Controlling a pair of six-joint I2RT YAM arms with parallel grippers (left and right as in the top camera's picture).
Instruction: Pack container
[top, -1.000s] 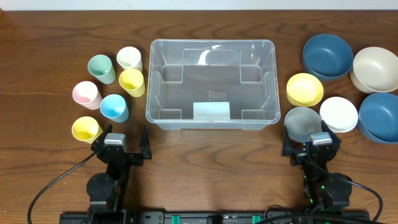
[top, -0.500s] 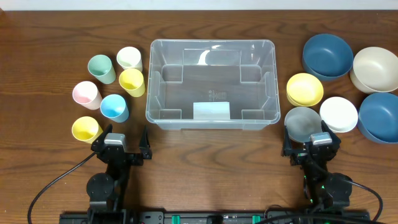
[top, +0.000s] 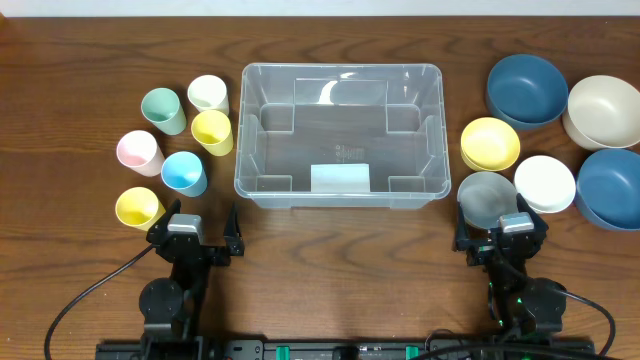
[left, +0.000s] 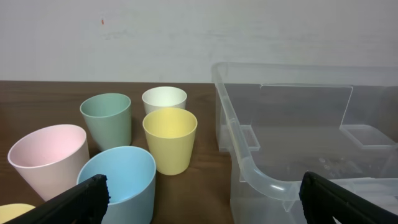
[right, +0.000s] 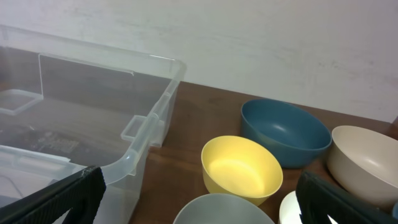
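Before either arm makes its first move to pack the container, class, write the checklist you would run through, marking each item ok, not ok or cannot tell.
1. Container open-topped with nothing inside: ok.
2. Left gripper open, holding nothing: ok.
3. Right gripper open, holding nothing: ok.
4. Six cups standing upright, left of the container: ok.
5. Bowls mouth-up, right of the container: ok.
6. Gap between right gripper and grey bowl: cannot tell.
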